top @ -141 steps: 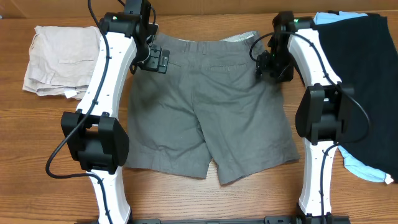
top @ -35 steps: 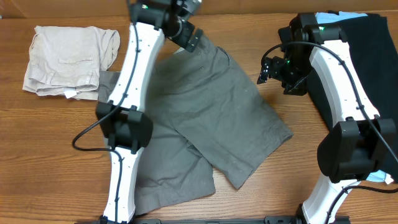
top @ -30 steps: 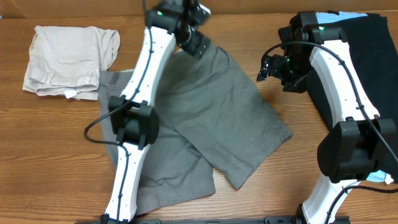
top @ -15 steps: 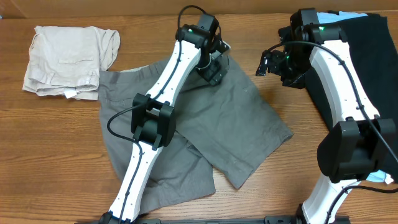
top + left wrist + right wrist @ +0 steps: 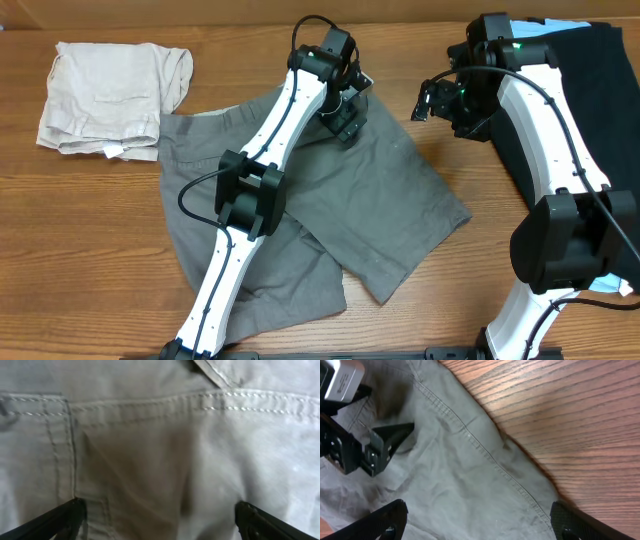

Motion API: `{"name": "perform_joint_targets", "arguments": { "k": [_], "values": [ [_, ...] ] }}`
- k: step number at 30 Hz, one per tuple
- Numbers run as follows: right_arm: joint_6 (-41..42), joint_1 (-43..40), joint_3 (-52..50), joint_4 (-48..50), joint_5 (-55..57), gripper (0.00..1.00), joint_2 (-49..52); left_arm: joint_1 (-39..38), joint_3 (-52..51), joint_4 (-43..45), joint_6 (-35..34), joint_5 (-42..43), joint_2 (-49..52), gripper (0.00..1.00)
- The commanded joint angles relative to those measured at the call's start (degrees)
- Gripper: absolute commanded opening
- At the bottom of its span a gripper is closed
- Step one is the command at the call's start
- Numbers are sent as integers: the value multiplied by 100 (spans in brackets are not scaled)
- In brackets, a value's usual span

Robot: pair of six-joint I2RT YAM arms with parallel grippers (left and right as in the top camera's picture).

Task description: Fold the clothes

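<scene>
The grey shorts (image 5: 380, 200) lie spread out on the table with their two legs side by side. My left gripper (image 5: 347, 122) hovers open just above the upper part. In the left wrist view its open jaws (image 5: 160, 520) straddle seamed grey cloth (image 5: 175, 435) and grip nothing. My right gripper (image 5: 422, 102) is open beside the shorts' upper right edge. In the right wrist view it (image 5: 477, 520) hangs over the stitched hem (image 5: 450, 460), with one of the left gripper's fingers (image 5: 395, 431) at the upper left.
Folded beige shorts (image 5: 105, 95) lie at the back left. A large black garment (image 5: 590, 120) lies at the right over a pale blue cloth (image 5: 590, 275). Bare wooden table (image 5: 90, 250) shows at the left front and beyond the hem (image 5: 570, 420).
My left arm has swung from the back edge to the right and forward, down over the shorts. The right arm has risen off the shorts with its jaws wide.
</scene>
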Motion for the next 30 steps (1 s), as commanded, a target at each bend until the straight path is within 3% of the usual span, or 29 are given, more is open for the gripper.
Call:
{"name": "perform_joint_targets", "arguments": {
  "k": [1, 8, 13, 19, 25, 30],
  "values": [
    [-33, 4, 2, -22, 140, 95, -120, 46, -55, 173, -262, -516, 625, 100],
    [-31, 4, -2, -127, 160, 95, -120, 468, -55, 839, -1134, -590, 802, 100],
    [-7, 4, -133, -20, 155, 96, -109, 901, -48, 1626, -2306, -529, 796, 100],
    [-7, 4, -752, 203, 155, 96, -79, 1432, -28, 2140, -3067, 354, 796, 100],
    [33, 4, -1429, 964, 68, 96, -46, 1674, 378, 1803, -3038, 737, 734, 100],
    [168, 4, -1939, 1987, 66, 97, -33, 1679, 1285, 918, -2986, 732, 636, 100]
  ]
}}
